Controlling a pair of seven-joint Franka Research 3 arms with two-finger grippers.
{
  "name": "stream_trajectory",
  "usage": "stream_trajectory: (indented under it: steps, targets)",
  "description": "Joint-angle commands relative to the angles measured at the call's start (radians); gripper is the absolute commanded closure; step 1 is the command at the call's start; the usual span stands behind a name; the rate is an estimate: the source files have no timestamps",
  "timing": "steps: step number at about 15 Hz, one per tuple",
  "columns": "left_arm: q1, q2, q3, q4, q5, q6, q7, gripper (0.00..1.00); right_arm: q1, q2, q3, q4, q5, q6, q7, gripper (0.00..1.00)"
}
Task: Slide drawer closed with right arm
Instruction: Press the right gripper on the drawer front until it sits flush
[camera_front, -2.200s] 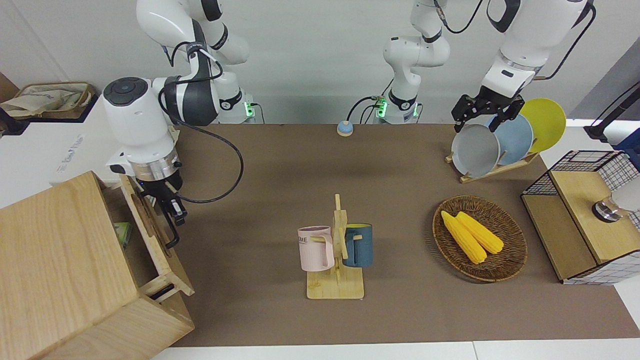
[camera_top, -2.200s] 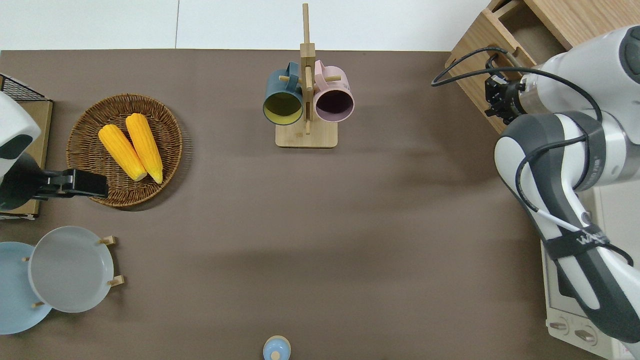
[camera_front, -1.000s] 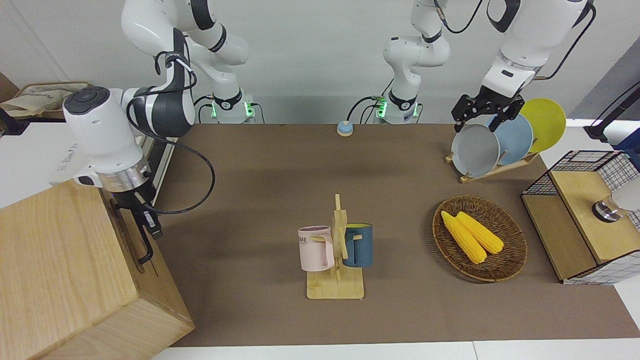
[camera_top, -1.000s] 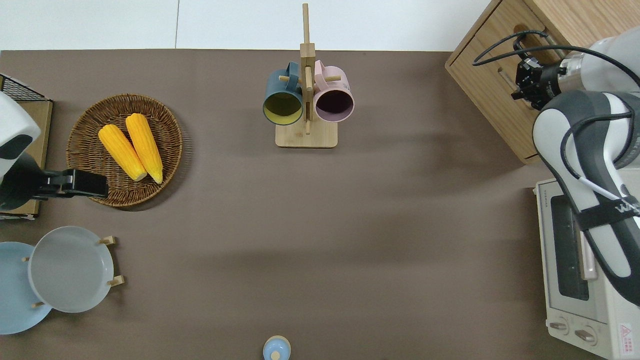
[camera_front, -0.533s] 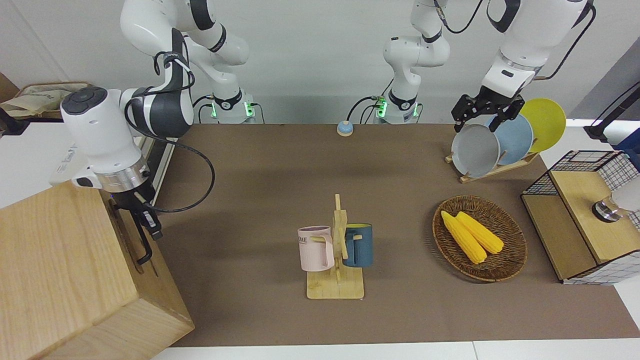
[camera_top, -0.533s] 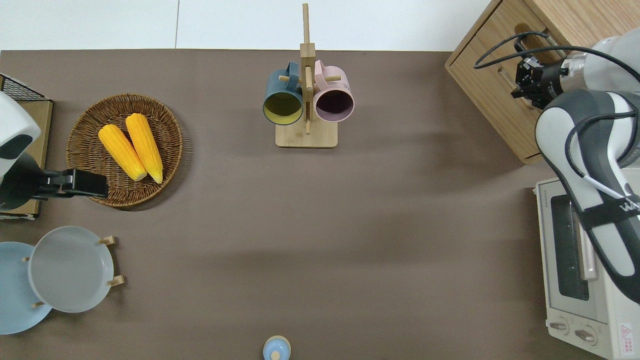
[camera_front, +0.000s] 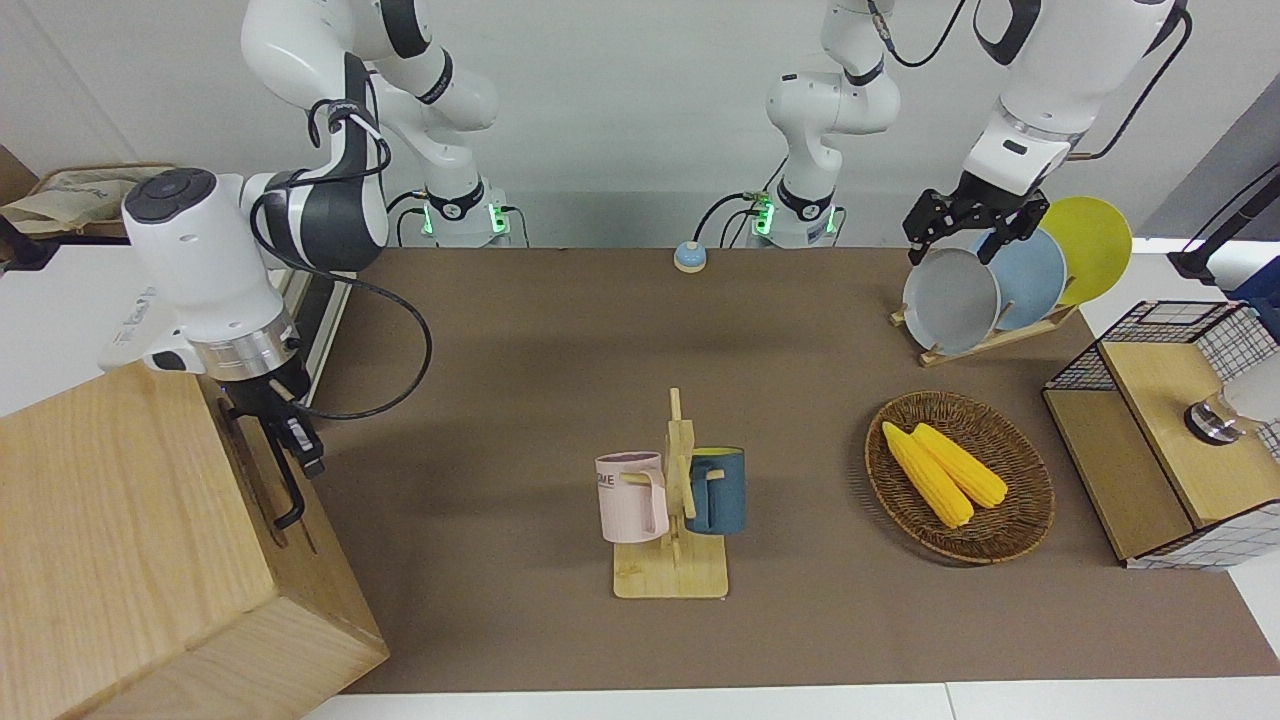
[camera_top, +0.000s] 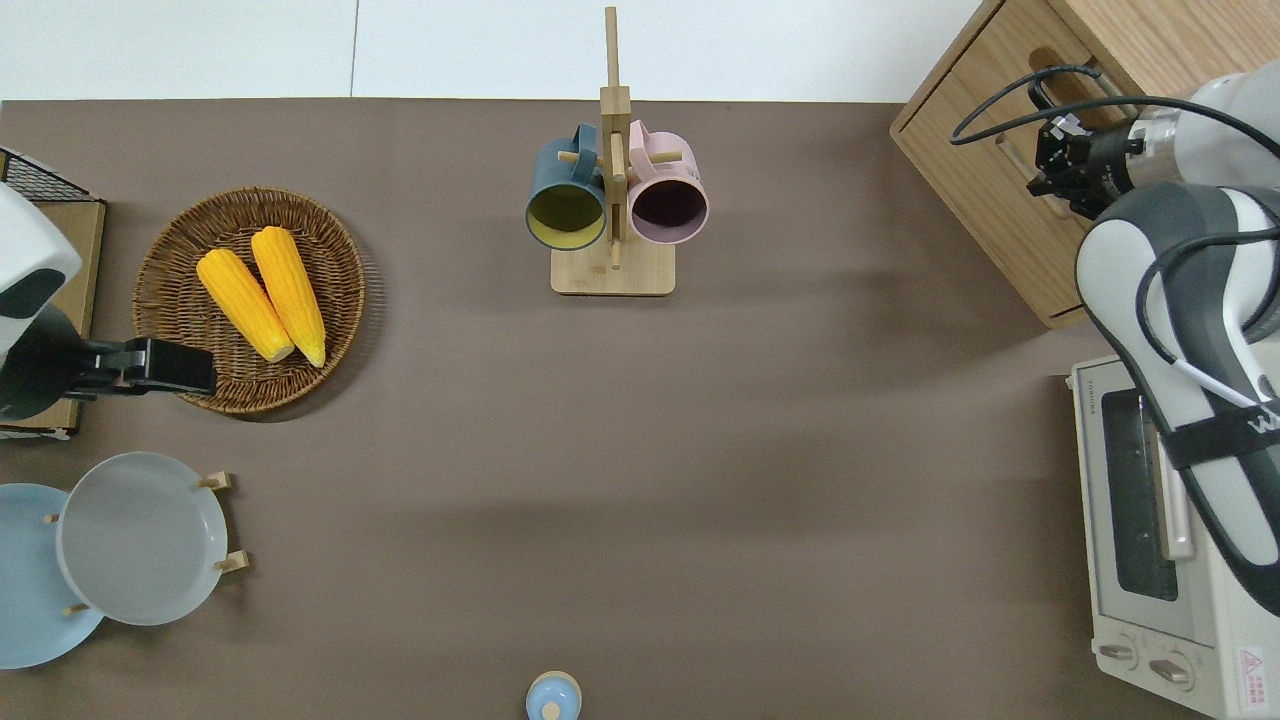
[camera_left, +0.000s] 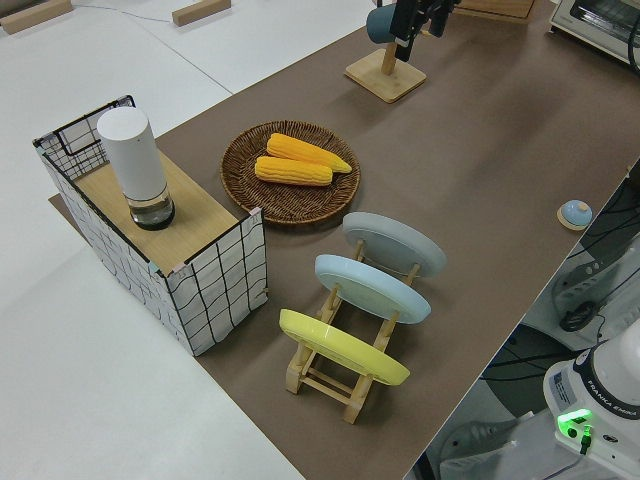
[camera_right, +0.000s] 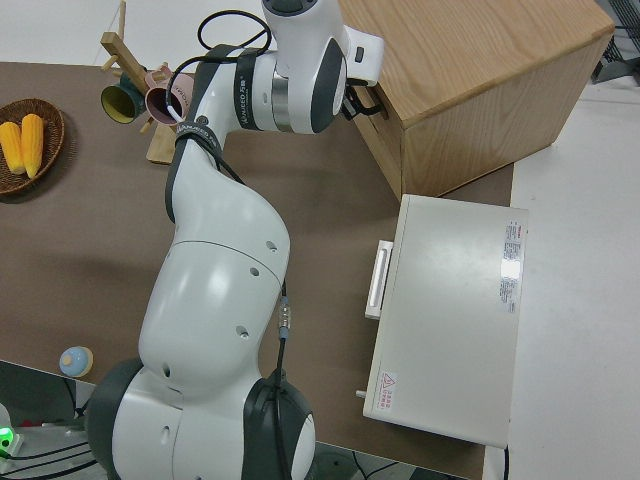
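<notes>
The drawer (camera_front: 258, 470) is the top one of the pale wooden cabinet (camera_front: 120, 530) at the right arm's end of the table. Its front sits flush with the cabinet face, also in the overhead view (camera_top: 1005, 105). Its black bar handle (camera_front: 287, 492) stands out from the front. My right gripper (camera_front: 295, 440) is at the handle's end nearer to the robots, right at the drawer front; in the overhead view it (camera_top: 1055, 165) is over the cabinet's front face. The right side view shows it (camera_right: 362, 100) against the cabinet (camera_right: 470, 70). My left arm is parked, its gripper (camera_front: 965, 235) open.
A white toaster oven (camera_top: 1160, 560) stands beside the cabinet, nearer to the robots. A mug rack (camera_front: 672, 500) with two mugs stands mid-table. A basket of corn (camera_front: 960, 475), a plate rack (camera_front: 990, 285) and a wire-mesh box (camera_front: 1170, 430) are at the left arm's end.
The drawer stood pulled out 2.2 s ago; my right gripper pushed it in until flush. Over the last half second the right arm has barely shifted.
</notes>
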Motion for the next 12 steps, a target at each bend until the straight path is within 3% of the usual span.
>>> stream_trajectory:
  steps: [1,3,6,8,11,12]
  targets:
    - [-0.004,-0.008,0.002,0.002,0.013,-0.014,0.001,0.00,0.019,-0.077,-0.007,-0.090,-0.012,-0.004,-0.045,1.000]
    - [-0.004,-0.008,0.004,0.002,0.013,-0.014,0.001,0.00,0.031,-0.085,-0.007,-0.094,-0.014,-0.025,-0.048,0.895]
    - [-0.004,-0.008,0.004,0.002,0.013,-0.014,0.001,0.00,0.046,-0.117,-0.007,-0.108,-0.014,-0.077,-0.112,0.569]
    - [-0.004,-0.008,0.004,0.002,0.013,-0.014,0.001,0.00,0.053,-0.132,-0.007,-0.116,-0.015,-0.124,-0.152,0.416]
    - [-0.004,-0.008,0.004,0.002,0.013,-0.014,0.001,0.00,0.066,-0.166,-0.009,-0.145,-0.015,-0.178,-0.244,0.017]
    - [-0.004,-0.008,0.004,0.002,0.013,-0.014,0.001,0.00,0.068,-0.181,-0.009,-0.165,-0.017,-0.181,-0.266,0.019]
